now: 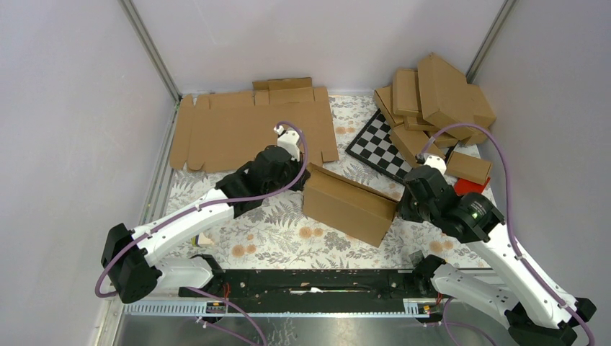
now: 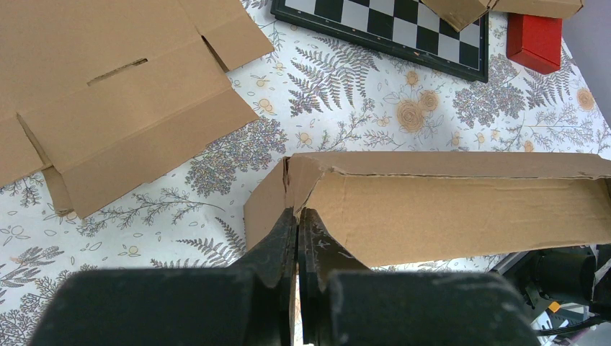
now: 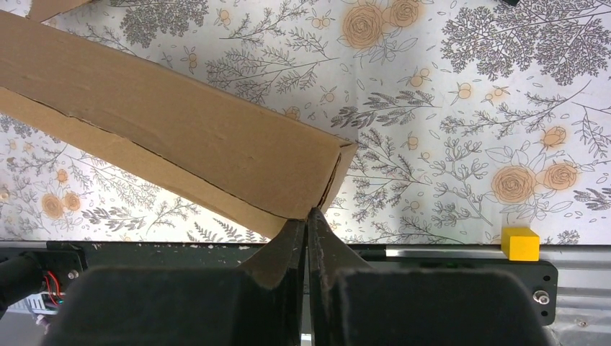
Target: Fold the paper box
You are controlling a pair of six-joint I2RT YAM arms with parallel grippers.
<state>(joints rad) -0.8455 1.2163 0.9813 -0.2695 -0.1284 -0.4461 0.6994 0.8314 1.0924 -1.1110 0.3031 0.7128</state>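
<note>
The paper box [image 1: 349, 205] is a partly folded brown cardboard piece that stands on the floral cloth between my two arms. My left gripper [image 1: 306, 176] is shut on the box's left end; in the left wrist view the fingertips [image 2: 297, 213] pinch a thin cardboard wall at the corner, and the long inner wall [image 2: 447, 216] runs off to the right. At the box's right end, my right gripper [image 1: 400, 205] is shut too. The right wrist view has its tips [image 3: 308, 216] closed on the lower corner of the box [image 3: 180, 137].
Flat cardboard sheets [image 1: 252, 126] lie at the back left. A checkered board [image 1: 378, 148] and a heap of folded boxes [image 1: 439, 101] sit at the back right, with a red block [image 1: 472, 186] near my right arm. A yellow cube [image 3: 520, 244] rests by the front rail [image 1: 317, 281].
</note>
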